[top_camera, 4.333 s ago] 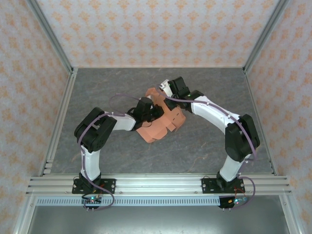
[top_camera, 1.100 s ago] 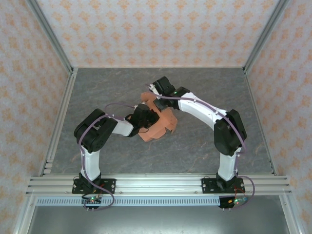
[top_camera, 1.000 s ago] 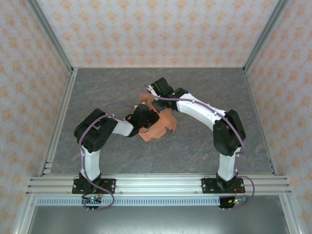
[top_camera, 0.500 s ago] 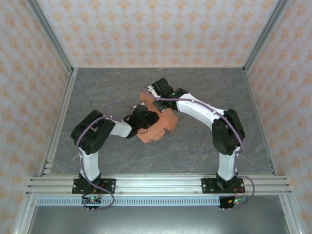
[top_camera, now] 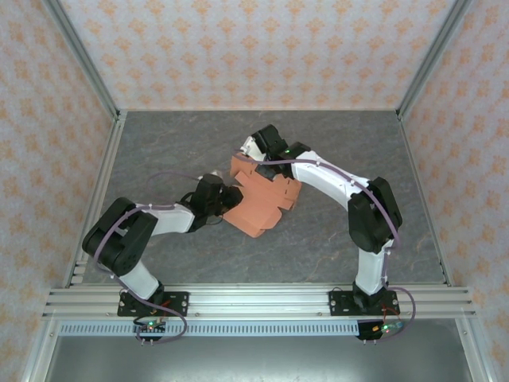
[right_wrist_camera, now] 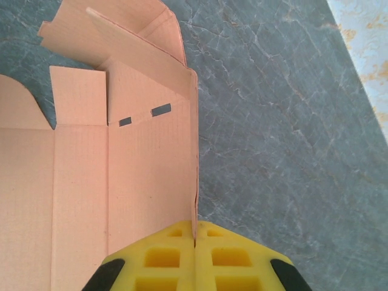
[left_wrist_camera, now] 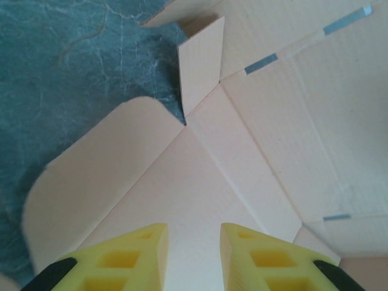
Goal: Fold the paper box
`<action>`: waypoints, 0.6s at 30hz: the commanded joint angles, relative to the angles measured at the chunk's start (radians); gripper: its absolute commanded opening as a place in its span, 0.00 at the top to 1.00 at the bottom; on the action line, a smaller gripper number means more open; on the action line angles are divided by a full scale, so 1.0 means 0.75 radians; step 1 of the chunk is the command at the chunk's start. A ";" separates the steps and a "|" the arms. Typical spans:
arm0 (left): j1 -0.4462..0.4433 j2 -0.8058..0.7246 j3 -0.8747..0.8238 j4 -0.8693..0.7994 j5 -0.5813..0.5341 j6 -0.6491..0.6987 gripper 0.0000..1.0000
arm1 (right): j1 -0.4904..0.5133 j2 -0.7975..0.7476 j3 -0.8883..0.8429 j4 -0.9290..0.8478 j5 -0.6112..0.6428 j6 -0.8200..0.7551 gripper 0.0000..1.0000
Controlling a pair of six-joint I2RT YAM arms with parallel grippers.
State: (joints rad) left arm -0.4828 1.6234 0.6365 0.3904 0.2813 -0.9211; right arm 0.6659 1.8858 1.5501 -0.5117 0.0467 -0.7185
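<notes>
Toward the left of the grey table (top_camera: 159, 151), the left gripper (left_wrist_camera: 193, 242), stretched rightward and low over the surface, yellow fingers (left_wrist_camera: 142, 254) parted with a clear gap and nothing pinched between them. Just beyond those tips in the left wrist view, a broad flat panel of the paper box (top_camera: 256, 203), with a rounded flap spread to its left on the tabletop, a small tab standing upright farther on, and creases and narrow slots running off to the right. In the middle of the table, seen from above, the salmon-orange sheet itself, partly unfolded and mostly flat, its near-left edge at the left gripper's tips, touching or just beside, impossible to tell which. At its far edge, the right gripper (right_wrist_camera: 194, 233), clenched tight on the thin rim of one raised side wall, card caught edge-on between the two pads. Left of that wall in the right wrist view, the open inside of the box with two small slots and more flaps beyond; right of it, bare marbled table.
</notes>
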 commanded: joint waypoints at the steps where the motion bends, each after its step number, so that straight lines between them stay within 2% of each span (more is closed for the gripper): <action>1: -0.007 -0.039 -0.011 -0.091 0.028 0.070 0.71 | -0.002 -0.050 -0.017 0.049 0.083 -0.136 1.00; 9: -0.046 -0.030 -0.067 -0.041 0.033 0.064 0.73 | 0.034 -0.082 -0.191 0.358 0.195 -0.349 1.00; 18: -0.047 0.017 -0.095 0.010 0.024 0.064 0.74 | 0.058 -0.152 -0.434 0.681 0.168 -0.528 1.00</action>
State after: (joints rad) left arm -0.5156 1.6169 0.5800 0.3691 0.3069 -0.8883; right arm 0.6998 1.8248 1.2694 -0.1207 0.1581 -1.0367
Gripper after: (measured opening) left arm 0.262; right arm 0.045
